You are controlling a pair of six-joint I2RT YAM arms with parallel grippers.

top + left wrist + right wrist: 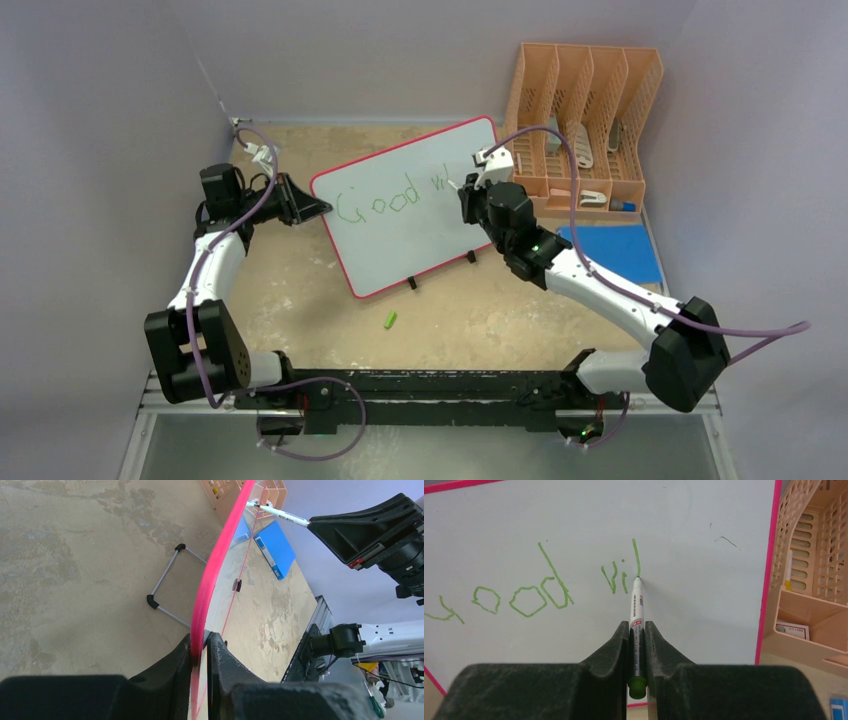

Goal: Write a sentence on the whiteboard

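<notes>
I am pinching the whiteboard [400,250] by its red rim at its left edge, my left gripper [201,640] closed on it, while the board is standing tilted back on a thin wire stand [162,587] in the middle of the table [480,320], between my two arms. My right gripper [636,626] is clamped on the barrel of a green marker [637,605], whose tip is touching the board at the foot of a tall upright stroke. The sentence [390,200] is reading "Good", then a v, an i and that stroke, so I am judging it roughly half done, with the second line not yet begun. The board is looking thin, light and smooth-faced to me, and I am expecting it to slide or rock on the stand under pen pressure, so the rim seems the right place to hold it, clear of the writing face. The marker is slim and hard, likely to swivel between my pads if I am pressing too hard, so I am favouring a light touch and a mid-barrel grip. A small green cap [390,320] is lying on the table in front of the board.
</notes>
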